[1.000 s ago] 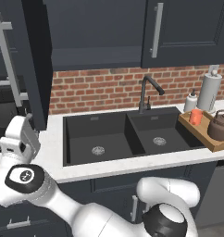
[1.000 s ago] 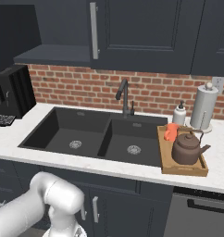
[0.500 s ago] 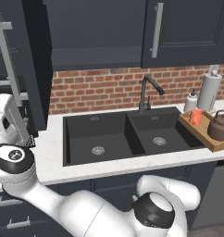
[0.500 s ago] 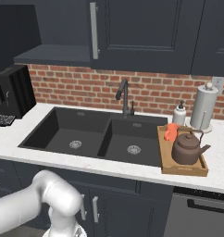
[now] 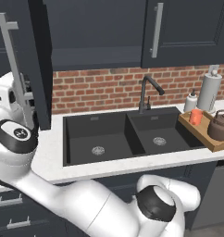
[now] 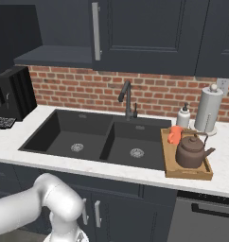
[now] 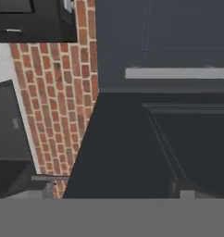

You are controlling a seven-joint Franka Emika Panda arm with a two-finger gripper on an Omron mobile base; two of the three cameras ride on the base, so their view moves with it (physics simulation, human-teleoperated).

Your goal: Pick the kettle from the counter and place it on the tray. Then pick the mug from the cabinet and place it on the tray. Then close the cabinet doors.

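Now we've swung left to the open cabinet door (image 5: pixel 37 69) | tray (image 6: pixel 171 171) carries kettle (image 6: pixel 190 151) and mug (image 6: pixel 174 134) | gripper (image 7: pixel 111 189) spread wide, holding nothing | closing comes next

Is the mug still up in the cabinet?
No, the orange-red mug stands on the wooden tray beside the kettle, on the counter right of the sink.
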